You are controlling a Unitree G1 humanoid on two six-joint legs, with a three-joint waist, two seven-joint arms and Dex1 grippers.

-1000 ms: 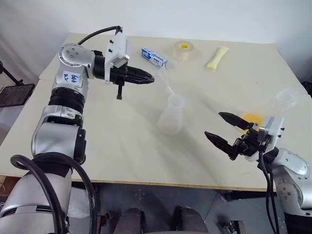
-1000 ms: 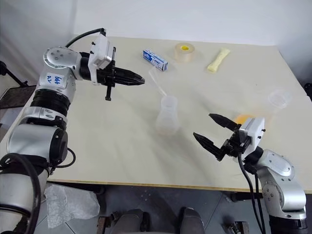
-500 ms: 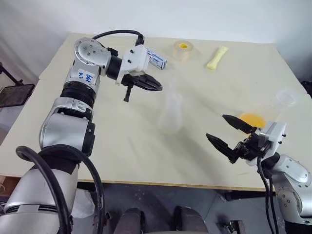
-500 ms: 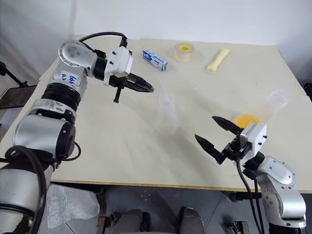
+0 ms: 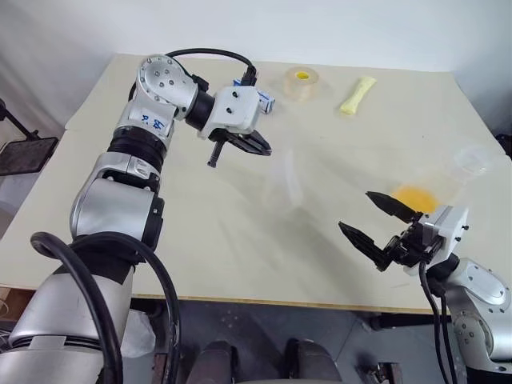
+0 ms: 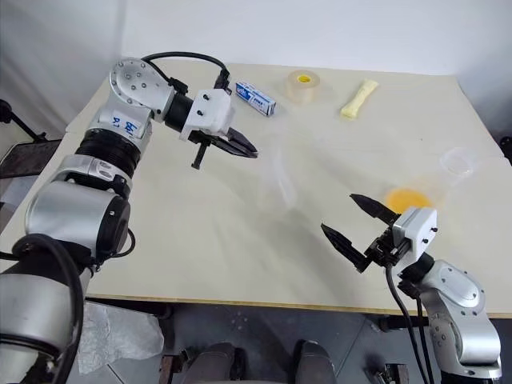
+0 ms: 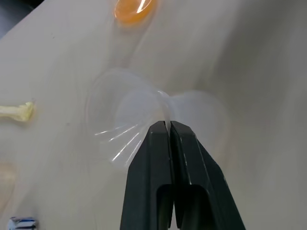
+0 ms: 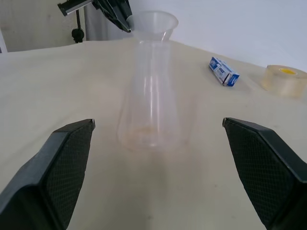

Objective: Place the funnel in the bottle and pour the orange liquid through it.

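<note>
Left gripper (image 8: 123,19) clamping funnel (image 8: 152,21) rim, sitting upright atop bottle (image 8: 152,103) neck, frame centre | right gripper (image 5: 376,222) gaping, lower right, nearer orange liquid (image 5: 414,197)

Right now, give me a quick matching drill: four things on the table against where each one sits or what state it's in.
1. funnel
2. bottle
3. orange liquid
4. tape roll

A. far edge of the table, beside the blue box
B. upright mid-table, empty
C. pooled in a clear flask standing near the right gripper
D. seated in the bottle's neck, rim pinched by the left gripper

1-D, 2-B, 3-C, 4-A
</note>
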